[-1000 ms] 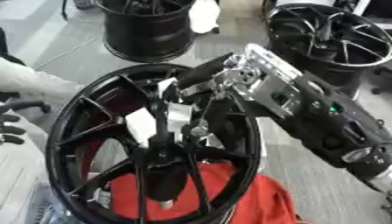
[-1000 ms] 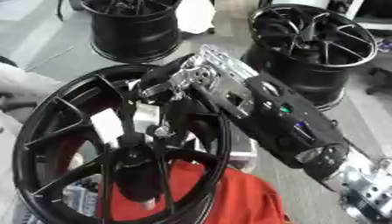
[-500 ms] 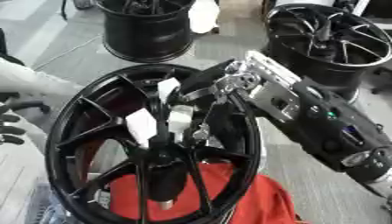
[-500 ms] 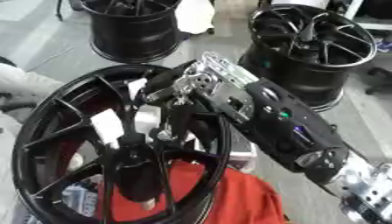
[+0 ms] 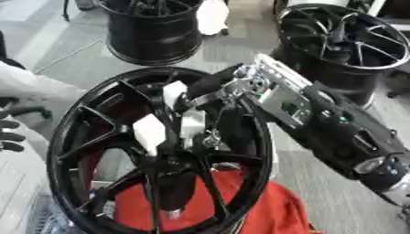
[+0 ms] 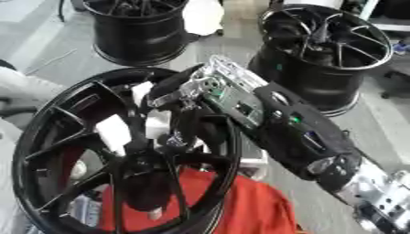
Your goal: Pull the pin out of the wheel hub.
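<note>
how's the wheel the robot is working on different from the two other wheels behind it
The near wheel lies face up, spokes facing the camera; the far left wheel and far right wheel sit face up on the floor. The right hand reaches into the near one; the far ones are untouched. All are black.

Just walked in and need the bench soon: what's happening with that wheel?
The robot's right hand reaches from the right into the black wheel lying face up in front of it, fingers curled down near the hub. The pin itself cannot be made out. Its left hand idles at the left edge. Red cloth lies beneath.
</note>
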Controlling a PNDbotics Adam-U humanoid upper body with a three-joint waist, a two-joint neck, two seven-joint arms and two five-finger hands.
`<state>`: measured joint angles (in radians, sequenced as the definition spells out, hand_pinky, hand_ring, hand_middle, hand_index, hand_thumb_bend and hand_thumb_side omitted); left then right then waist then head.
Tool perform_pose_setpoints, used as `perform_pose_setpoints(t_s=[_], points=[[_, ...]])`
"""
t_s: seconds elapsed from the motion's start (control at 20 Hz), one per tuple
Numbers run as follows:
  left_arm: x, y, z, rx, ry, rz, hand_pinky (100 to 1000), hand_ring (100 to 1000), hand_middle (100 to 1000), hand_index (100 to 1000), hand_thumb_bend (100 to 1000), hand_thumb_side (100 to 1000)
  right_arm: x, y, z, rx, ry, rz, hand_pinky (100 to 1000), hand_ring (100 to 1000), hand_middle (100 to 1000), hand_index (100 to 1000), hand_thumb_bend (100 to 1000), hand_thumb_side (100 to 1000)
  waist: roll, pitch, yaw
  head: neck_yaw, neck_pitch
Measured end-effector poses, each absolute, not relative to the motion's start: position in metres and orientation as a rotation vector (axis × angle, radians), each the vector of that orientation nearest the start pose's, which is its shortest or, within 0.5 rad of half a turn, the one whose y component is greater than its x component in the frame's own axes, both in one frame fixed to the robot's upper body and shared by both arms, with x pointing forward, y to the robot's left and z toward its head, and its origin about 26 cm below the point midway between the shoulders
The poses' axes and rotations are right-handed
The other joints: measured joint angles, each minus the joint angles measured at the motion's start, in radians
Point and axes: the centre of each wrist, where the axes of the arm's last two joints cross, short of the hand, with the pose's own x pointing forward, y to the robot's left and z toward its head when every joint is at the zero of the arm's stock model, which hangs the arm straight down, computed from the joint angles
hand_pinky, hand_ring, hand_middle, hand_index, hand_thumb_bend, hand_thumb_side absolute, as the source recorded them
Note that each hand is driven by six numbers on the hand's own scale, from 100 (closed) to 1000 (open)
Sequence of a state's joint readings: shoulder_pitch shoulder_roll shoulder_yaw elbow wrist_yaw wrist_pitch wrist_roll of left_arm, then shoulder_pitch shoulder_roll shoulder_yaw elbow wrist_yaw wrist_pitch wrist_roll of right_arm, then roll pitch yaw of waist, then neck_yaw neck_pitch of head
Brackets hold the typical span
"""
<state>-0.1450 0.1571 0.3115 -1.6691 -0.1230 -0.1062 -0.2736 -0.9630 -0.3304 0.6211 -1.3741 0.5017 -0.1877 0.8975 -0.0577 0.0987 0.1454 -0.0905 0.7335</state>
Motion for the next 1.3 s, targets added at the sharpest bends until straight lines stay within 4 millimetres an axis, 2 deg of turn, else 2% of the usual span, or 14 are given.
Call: perform_pose_setpoints(t_s=[0.2,0.45,0.65,0.75,1.0,1.1,1.3], points=[[0.3,0.345,0.072,0.267,-1.861,-0.27,535,589,632,821,100,725,0.397,-0.083,0.231,0.204,1.881,-3.037,225,383,535,672,100,100,0.0,0.0,-0.002,-0.001,0.0],[0.3,0.345,0.072,0.267,-1.861,-0.27,535,589,632,821,100,725,0.388,-0.079,0.261,0.222,1.937,-2.955,221,378,534,671,100,100,-0.004,-0.003,-0.004,-0.001,0.0],[0.3,0.345,0.072,0.268,-1.859,-0.269,535,589,633,821,100,726,0.379,-0.089,0.29,0.227,2.026,-2.882,214,372,530,671,100,100,-0.011,-0.006,-0.012,0.0,0.0],[0.3,0.346,0.072,0.269,-1.858,-0.269,535,589,632,821,100,725,0.374,-0.105,0.304,0.244,2.106,-2.839,207,364,523,667,100,100,-0.015,-0.006,-0.018,0.003,0.0],[0.3,0.347,0.073,0.275,-1.856,-0.269,535,589,632,821,100,725,0.366,-0.164,0.325,0.394,2.417,-2.716,203,358,520,670,100,100,-0.016,-0.007,-0.029,0.013,-0.001],[0.299,0.349,0.074,0.282,-1.854,-0.266,535,589,633,821,100,725,0.369,-0.19,0.319,0.487,2.556,-2.679,204,358,520,671,100,100,-0.016,-0.007,-0.032,0.018,-0.003],[0.299,0.349,0.074,0.285,-1.856,-0.263,535,589,633,821,100,724,0.371,-0.257,0.283,0.781,2.838,-2.621,207,354,520,680,100,100,-0.008,-0.006,-0.038,0.025,-0.006]])
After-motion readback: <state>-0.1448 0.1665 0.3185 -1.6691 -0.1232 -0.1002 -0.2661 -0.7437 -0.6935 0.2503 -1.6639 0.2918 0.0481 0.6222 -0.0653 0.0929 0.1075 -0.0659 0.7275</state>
